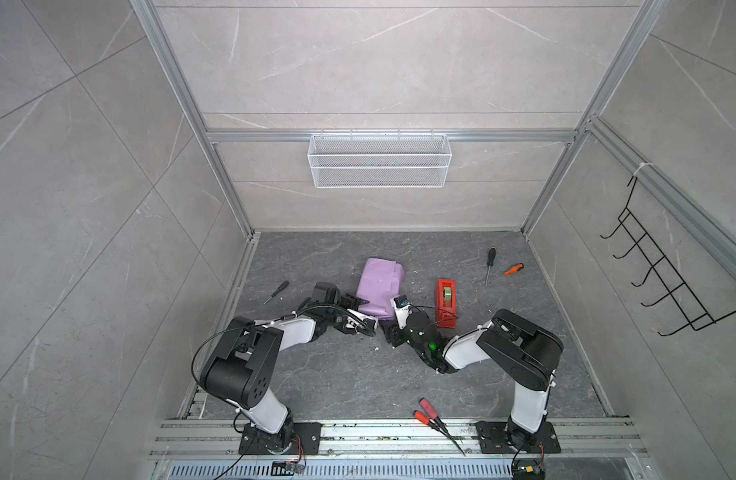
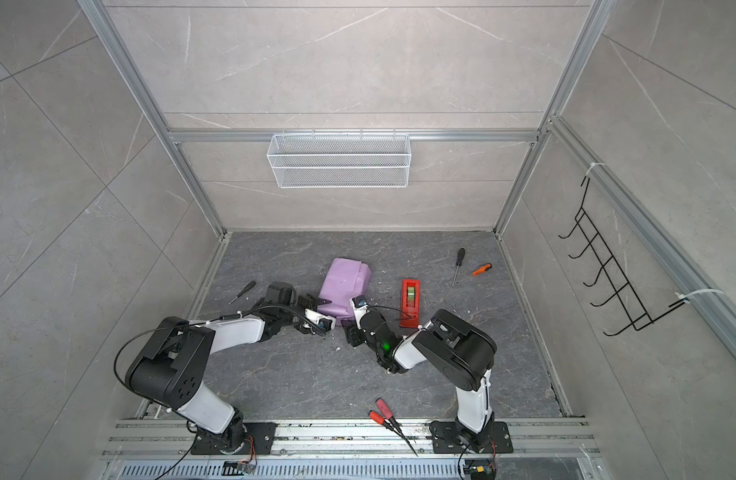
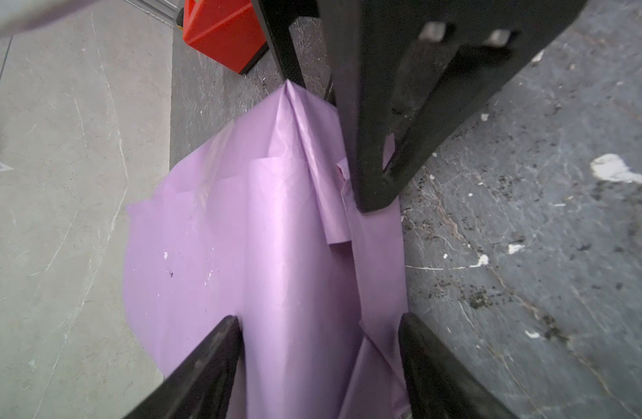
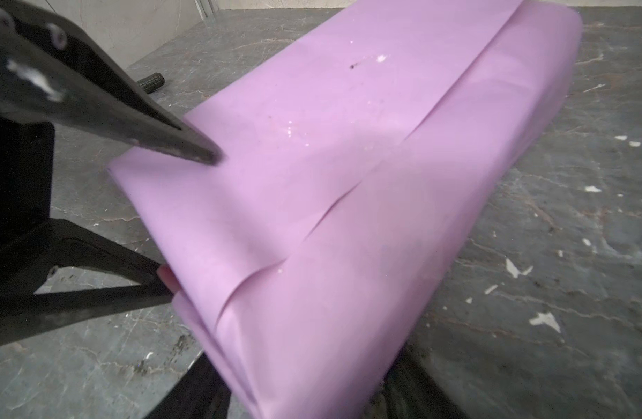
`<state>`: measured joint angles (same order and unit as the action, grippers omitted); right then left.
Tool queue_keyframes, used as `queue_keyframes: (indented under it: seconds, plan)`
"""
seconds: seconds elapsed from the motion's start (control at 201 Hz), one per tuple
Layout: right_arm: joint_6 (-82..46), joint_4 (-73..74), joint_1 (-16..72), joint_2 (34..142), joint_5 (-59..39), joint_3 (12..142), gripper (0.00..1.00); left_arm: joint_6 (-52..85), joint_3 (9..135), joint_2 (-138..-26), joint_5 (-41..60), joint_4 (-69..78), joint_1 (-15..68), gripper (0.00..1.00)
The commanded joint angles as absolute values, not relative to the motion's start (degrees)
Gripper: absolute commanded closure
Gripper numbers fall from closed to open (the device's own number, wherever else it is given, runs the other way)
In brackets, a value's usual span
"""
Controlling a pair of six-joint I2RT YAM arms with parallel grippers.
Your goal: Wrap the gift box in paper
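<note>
The paper (image 1: 379, 286), lilac side out, lies folded into a long parcel mid-bench (image 1: 337, 374) (contents hidden). The left gripper (image 3: 317, 326) and right gripper (image 4: 305, 362) straddle its near end with fingers spread, touching paper; I cannot tell whether they clamp it. A mesh basket (image 1: 379, 176) hangs behind.

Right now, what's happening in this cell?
The left pincer and right pincer are both at the near end of a parcel of lilac paper on the table. They straddle its folds with jaws apart, and whether either is pinching is unclear. The gift box is out of sight, presumably inside. The red tape dispenser stands apart to the parcel's right.
</note>
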<state>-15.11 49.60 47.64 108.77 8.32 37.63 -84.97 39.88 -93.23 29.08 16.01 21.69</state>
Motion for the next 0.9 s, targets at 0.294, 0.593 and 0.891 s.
queue_keyframes:
  seconds: [0.294, 0.593, 0.891]
  plan:
    - [-17.4, 48.9, 46.8, 108.2, 7.8, 39.5, 0.39, -77.8, 40.8, -97.1, 25.4, 13.9, 21.3, 0.41]
    - [-20.2, 40.6, 45.4, 98.0, 9.6, 35.2, 0.30, -75.2, 39.8, -97.5, 23.6, 17.9, 21.3, 0.42]
    - [-30.3, -1.5, 32.2, 75.0, 3.5, 39.7, 0.30, -71.1, 40.2, -97.9, 22.0, 20.7, 21.3, 0.42]
